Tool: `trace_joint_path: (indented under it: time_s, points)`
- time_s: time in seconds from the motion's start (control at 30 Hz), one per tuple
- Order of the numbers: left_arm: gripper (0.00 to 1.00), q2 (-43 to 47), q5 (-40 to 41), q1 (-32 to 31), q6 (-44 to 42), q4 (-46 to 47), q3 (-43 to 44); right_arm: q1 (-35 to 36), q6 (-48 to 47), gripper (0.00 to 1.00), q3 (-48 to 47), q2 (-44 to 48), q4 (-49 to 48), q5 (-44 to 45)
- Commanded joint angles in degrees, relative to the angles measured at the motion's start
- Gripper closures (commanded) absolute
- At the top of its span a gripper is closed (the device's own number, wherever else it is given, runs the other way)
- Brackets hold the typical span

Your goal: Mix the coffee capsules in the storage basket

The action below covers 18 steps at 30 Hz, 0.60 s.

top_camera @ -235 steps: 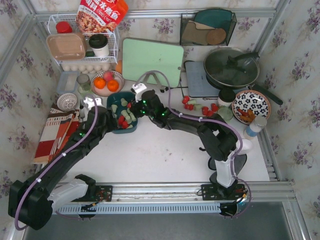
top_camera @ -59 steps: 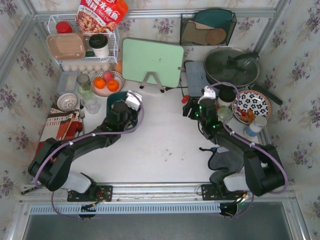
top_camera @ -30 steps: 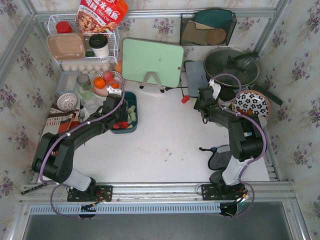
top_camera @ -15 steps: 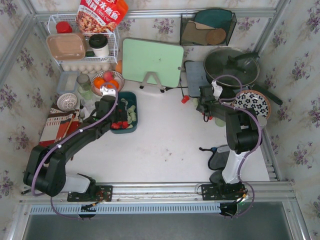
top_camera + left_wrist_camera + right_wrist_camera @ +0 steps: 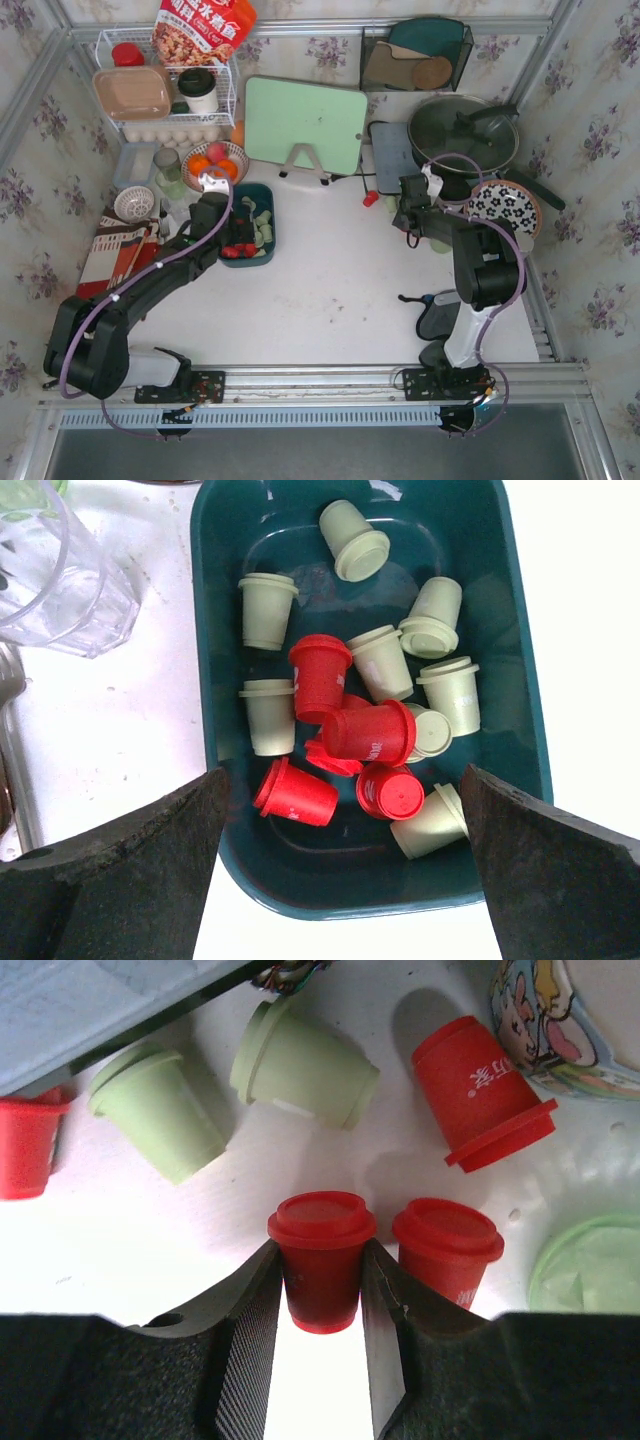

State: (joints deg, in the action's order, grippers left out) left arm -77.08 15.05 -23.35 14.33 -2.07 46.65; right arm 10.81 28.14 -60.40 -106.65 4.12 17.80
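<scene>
The dark teal storage basket holds several red and pale green coffee capsules, mixed together and mostly lying on their sides. My left gripper is open and empty, its fingers spread less wide than the basket; it is at the basket's left side in the top view. My right gripper is shut on an upright red capsule on the table. A second red capsule stands just to its right. Two pale green capsules and a tipped red one lie beyond.
A clear glass stands left of the basket. A cartoon-printed cup and a pale green lid are close to the right gripper. The pan, patterned plate, fruit bowl and green cutting board line the back.
The right arm has left the basket and gone to the loose capsules at the right. The left gripper has drawn back to the basket's left side, partly uncovering it. Hardly anything moved in the last half second.
</scene>
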Motion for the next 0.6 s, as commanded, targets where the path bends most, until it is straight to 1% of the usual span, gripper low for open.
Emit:
trace_joint_path:
  time_s: [0.0,0.1,0.2,0.27,0.4,0.57]
  points:
    - [0.01,1.1,-3.0,0.1,-1.2,3.2,-1.0,0.0,-2.5,0.69,1.3,2.7,-2.0,-1.8]
    - [0.01,2.5,-3.8,0.1,-1.4,5.1,-2.6,0.0,-4.6,0.72,2.5,4.6,-2.5,-2.1]
    - [0.01,3.8,-3.8,0.1,-0.9,6.1,-3.7,0.1,-6.0,0.77,3.8,6.7,-3.4,-3.9]
    - [0.01,4.3,-4.3,0.1,-0.5,5.9,-3.7,0.2,-6.8,0.78,4.6,8.0,-3.7,-5.1]
    - [0.01,4.2,-11.9,0.1,-2.7,8.2,-3.7,1.2,-8.1,0.78,6.3,11.0,-4.9,-8.1]
    - [0.01,4.7,-25.0,-0.2,-6.7,15.9,-6.5,4.2,-9.0,0.78,11.5,17.6,-11.6,-16.2]
